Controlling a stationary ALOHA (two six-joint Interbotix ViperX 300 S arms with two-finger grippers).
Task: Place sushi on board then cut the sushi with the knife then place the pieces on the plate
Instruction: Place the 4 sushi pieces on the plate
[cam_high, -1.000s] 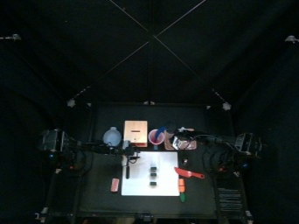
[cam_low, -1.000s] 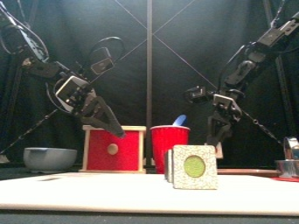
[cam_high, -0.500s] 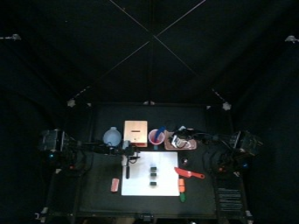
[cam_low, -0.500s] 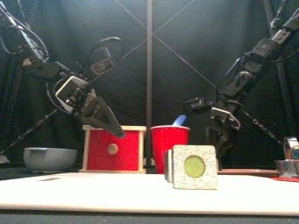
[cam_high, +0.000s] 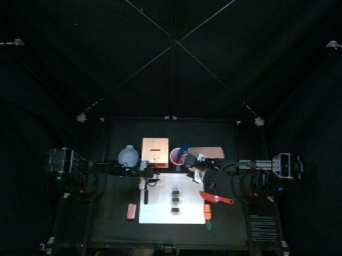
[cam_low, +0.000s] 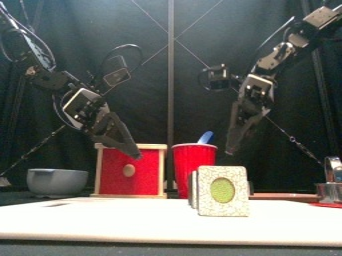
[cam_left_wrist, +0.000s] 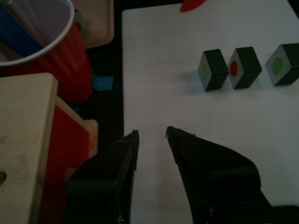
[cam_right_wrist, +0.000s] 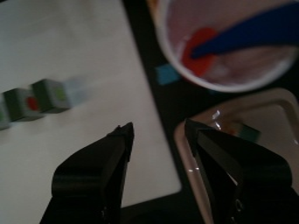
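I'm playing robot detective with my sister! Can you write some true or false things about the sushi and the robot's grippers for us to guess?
1. Three sushi pieces lie on the white board. True.
2. The left gripper holds a sushi piece. False: it is open and empty over the board.
3. A blue knife stands in the red cup. True.
4. The right gripper holds the blue knife. False: it is open and empty, near the cup.
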